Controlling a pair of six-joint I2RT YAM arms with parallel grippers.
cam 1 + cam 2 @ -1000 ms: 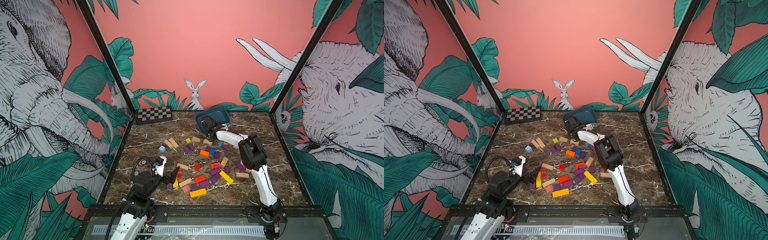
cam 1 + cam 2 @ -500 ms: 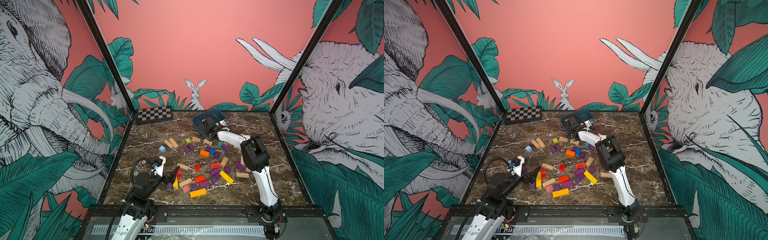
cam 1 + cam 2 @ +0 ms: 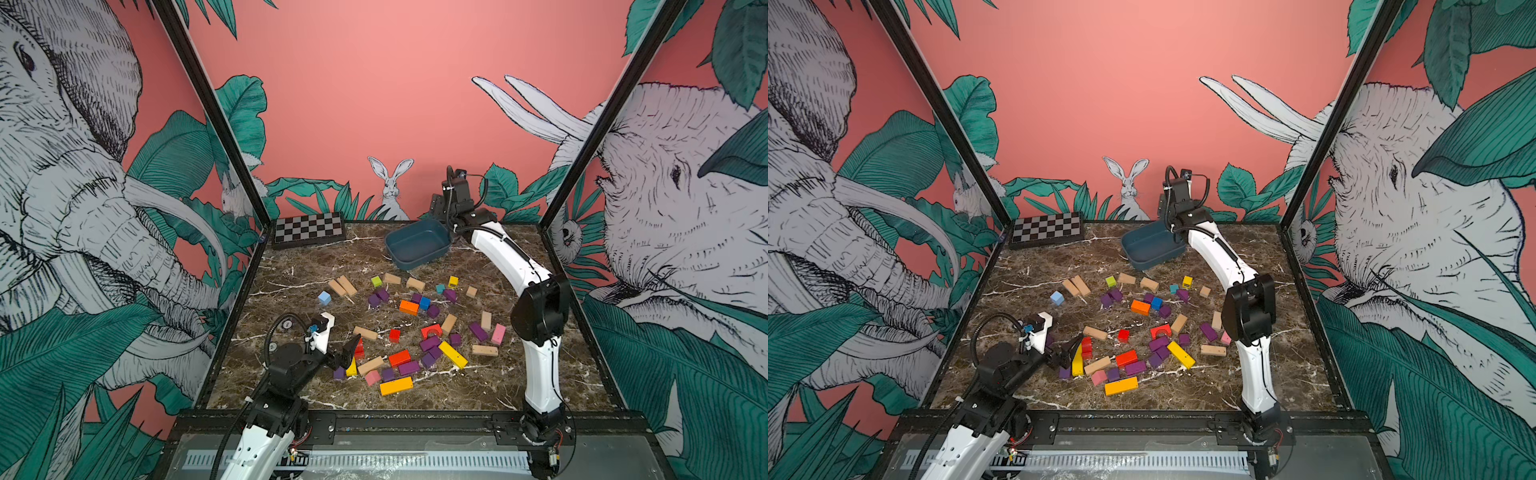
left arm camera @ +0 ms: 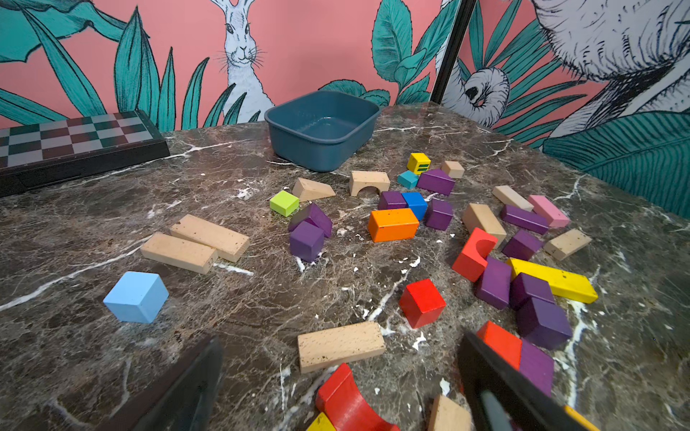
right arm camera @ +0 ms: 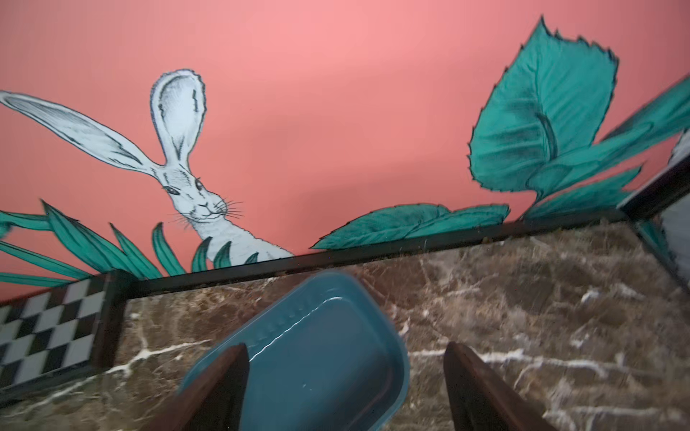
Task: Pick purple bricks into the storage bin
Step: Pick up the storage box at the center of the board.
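The storage bin (image 3: 415, 261) (image 3: 1152, 259) is a dark blue-grey tub resting at the back of the marble table, and its inside (image 4: 323, 128) shows no blocks. My right gripper (image 3: 441, 212) (image 3: 1165, 212) (image 5: 345, 349) hovers open above the bin's right end (image 5: 317, 358), touching nothing. Several purple bricks (image 3: 409, 368) (image 3: 1136, 367) (image 4: 307, 240) lie scattered among other blocks in the middle and front of the table. My left gripper (image 3: 338, 353) (image 3: 1065, 351) (image 4: 339, 337) stands open low at the front left, over a wooden bar and a red arch, holding nothing.
A checkerboard box (image 3: 309, 228) lies at the back left. Orange (image 3: 409, 306), yellow (image 3: 453, 354), pink (image 3: 498, 333), red, light blue (image 3: 324, 298) and plain wooden blocks mix with the purple ones. Printed walls and black posts close in the table.
My right gripper has opened and let go of the bin, which dropped from a tilt to rest flat. The gripper has risen. The left arm stayed put.
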